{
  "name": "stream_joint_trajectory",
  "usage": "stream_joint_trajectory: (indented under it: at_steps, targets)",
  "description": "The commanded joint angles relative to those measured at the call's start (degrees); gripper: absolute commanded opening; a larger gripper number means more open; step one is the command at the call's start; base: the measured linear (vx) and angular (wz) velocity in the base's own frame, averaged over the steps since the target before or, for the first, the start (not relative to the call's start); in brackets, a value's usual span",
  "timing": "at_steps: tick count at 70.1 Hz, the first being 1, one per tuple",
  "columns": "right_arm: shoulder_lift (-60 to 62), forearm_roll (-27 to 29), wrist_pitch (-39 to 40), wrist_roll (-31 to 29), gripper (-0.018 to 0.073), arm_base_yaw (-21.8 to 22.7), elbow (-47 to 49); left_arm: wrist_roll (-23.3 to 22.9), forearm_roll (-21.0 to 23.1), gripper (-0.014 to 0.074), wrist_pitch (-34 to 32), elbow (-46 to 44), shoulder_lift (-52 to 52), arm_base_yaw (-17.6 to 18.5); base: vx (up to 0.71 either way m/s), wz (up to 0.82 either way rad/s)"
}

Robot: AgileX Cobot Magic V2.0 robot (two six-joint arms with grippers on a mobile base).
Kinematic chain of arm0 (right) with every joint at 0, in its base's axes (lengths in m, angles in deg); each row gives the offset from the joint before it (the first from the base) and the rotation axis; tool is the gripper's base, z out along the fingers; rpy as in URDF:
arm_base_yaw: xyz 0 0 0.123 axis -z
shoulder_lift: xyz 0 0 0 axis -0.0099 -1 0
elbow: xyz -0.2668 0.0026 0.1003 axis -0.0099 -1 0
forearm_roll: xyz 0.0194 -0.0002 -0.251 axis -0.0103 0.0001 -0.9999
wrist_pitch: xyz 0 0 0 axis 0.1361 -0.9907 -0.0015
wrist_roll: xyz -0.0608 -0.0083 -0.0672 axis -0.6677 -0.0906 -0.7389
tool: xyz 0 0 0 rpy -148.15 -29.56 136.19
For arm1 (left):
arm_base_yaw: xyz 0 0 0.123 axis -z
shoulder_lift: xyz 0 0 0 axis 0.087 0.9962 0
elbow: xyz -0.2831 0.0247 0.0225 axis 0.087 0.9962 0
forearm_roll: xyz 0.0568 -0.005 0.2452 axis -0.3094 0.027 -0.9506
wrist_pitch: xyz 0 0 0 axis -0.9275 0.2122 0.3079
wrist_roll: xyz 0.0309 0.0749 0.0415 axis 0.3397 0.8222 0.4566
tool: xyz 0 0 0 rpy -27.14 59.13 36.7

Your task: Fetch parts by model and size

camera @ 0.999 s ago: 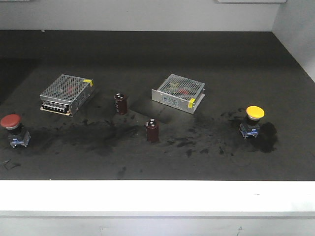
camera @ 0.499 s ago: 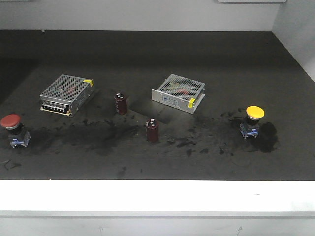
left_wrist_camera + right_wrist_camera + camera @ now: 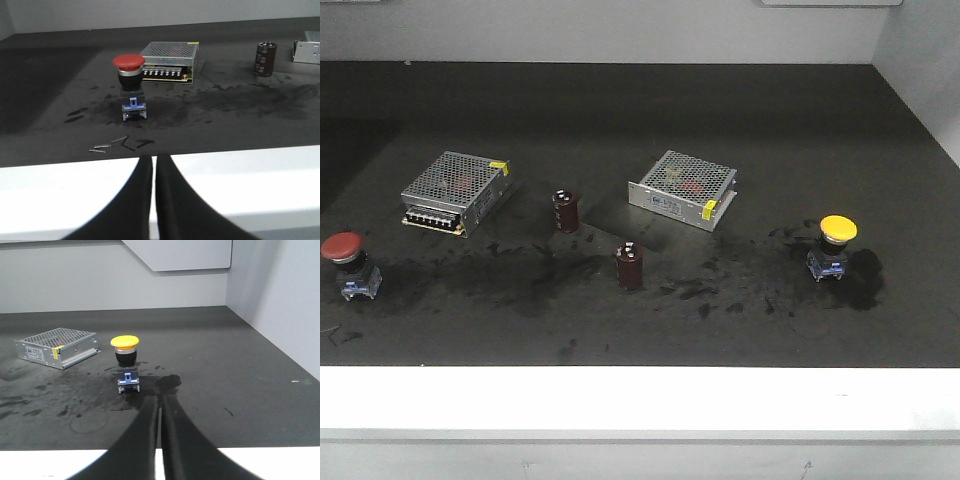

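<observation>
A red-capped push-button switch [image 3: 345, 262] stands upright on its black-and-blue base at the left edge of the dark mat; it also shows in the left wrist view [image 3: 131, 85]. A yellow-capped switch [image 3: 834, 245] stands upright at the right, seen in the right wrist view too [image 3: 125, 362]. My left gripper [image 3: 154, 159] is shut and empty over the white front ledge, well short of the red switch. My right gripper [image 3: 160, 397] is shut and empty, its tips just to the right of and nearer than the yellow switch. Neither arm shows in the front view.
Two perforated silver metal boxes [image 3: 457, 190] [image 3: 683, 189] lie at mid-table. Two dark red cylindrical capacitors [image 3: 566, 211] [image 3: 630, 266] stand between them. Small metal pins [image 3: 107, 145] lie in front of the red switch. A white ledge [image 3: 640, 400] runs along the front, a grey wall [image 3: 280, 305] at the right.
</observation>
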Motion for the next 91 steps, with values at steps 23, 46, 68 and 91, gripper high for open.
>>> stream_joint_trajectory:
  at_steps: [23,46,68,91]
  targets:
    - [0.74,0.00,7.92,-0.19,-0.0008,0.27,-0.21,-0.25,0.52,-0.0004,-13.21,0.34,-0.73,-0.08,0.00,0.00]
    - [0.62,0.00,21.91,-1.51,-0.0008,0.27,1.76,-0.25,0.52,-0.0004,-37.78,-2.79,-0.40,-0.08,0.00,0.00]
    - [-15.23,0.00,20.55,-1.63,-0.0008,0.27,20.98,-0.31,0.52,-0.0004,-22.80,-25.03,13.10,-0.08,0.00,0.00]
    - [-36.97,0.00,14.89,-1.49,-0.0003,0.22,38.16,-0.31,0.58,0.0024,-8.65,-42.45,31.60,-0.08,0.00,0.00]
